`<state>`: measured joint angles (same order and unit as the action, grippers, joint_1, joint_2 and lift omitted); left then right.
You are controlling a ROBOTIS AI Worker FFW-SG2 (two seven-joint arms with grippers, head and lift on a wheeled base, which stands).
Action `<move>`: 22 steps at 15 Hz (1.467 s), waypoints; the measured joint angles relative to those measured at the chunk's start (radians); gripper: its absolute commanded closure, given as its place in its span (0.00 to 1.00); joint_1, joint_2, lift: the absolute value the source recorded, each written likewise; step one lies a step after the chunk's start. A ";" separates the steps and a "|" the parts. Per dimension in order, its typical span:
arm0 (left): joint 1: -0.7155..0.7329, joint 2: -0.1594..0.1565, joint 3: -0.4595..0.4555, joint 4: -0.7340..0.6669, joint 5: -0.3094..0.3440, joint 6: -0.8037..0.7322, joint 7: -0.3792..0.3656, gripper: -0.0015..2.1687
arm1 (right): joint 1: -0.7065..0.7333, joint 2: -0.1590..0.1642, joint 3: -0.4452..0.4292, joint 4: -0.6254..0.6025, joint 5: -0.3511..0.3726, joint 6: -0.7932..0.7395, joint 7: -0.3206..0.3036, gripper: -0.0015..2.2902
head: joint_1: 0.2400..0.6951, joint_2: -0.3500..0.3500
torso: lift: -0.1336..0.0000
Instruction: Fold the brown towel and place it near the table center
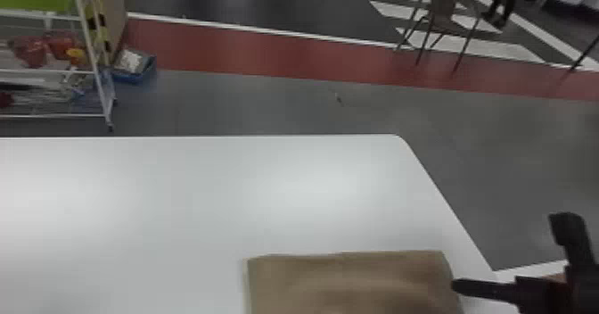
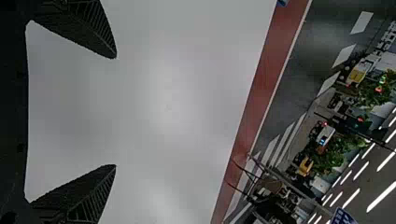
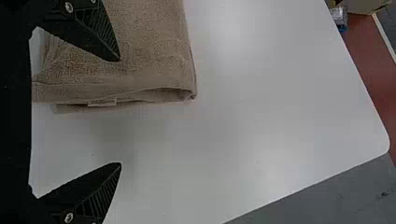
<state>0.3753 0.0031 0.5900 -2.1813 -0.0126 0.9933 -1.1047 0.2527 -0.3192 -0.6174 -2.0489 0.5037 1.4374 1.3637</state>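
Nearest, with the head view read as a clock face, the right gripper sits at four o'clock, its claw released, two black fingers well apart with nothing held between them. The left gripper, in its own wrist view, is likewise spread wide and empty, with the white tabletop behind it. Between five and six o'clock, on the near part of the table, lies the brown towel, folded flat; its right edge is just beside one right fingertip, though I cannot tell if they touch. The right wrist view shows its stacked layers and a small pale tag at the edge. The table's rounded far corner is at three o'clock. Beyond, a white rack stands between nine and ten, a blue tray at ten, a red floor band at twelve, and a chair between one and two.
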 measured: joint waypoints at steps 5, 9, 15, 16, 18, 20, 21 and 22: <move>0.013 0.000 0.000 -0.008 0.027 0.000 0.004 0.02 | -0.002 0.016 0.033 0.025 -0.008 -0.042 0.000 0.12 | 1.00 0.12 | 0.09; 0.026 0.000 0.001 -0.022 0.031 0.000 0.000 0.02 | 0.012 0.024 0.036 0.027 -0.012 -0.075 0.000 0.48 | 1.00 0.12 | 0.09; 0.042 0.000 0.003 -0.034 0.036 0.000 -0.006 0.02 | 0.031 0.031 0.027 0.024 -0.026 -0.083 0.000 0.80 | 1.00 0.11 | 0.09; 0.043 0.000 0.004 -0.035 0.038 0.000 -0.006 0.02 | 0.032 0.034 0.024 0.024 -0.035 -0.092 0.000 0.88 | 1.00 0.12 | 0.09; 0.047 0.000 0.004 -0.035 0.041 0.000 -0.005 0.02 | 0.033 0.038 0.018 0.024 -0.054 -0.100 0.000 0.87 | 1.00 0.12 | 0.09; 0.050 0.000 0.004 -0.038 0.043 0.000 -0.001 0.02 | 0.030 0.041 -0.001 0.011 -0.102 -0.071 0.000 0.87 | 1.00 0.14 | 0.09; 0.052 0.000 0.004 -0.041 0.043 0.000 0.001 0.02 | 0.028 0.043 -0.018 -0.011 -0.140 -0.030 0.000 0.88 | 1.00 0.15 | 0.09; 0.052 0.000 0.004 -0.044 0.043 0.000 0.003 0.02 | 0.027 0.048 -0.032 -0.047 -0.173 0.021 0.000 0.87 | 1.00 0.16 | 0.09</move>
<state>0.4276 0.0031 0.5937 -2.2253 0.0306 0.9933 -1.1018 0.2799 -0.2710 -0.6495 -2.0955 0.3309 1.4583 1.3637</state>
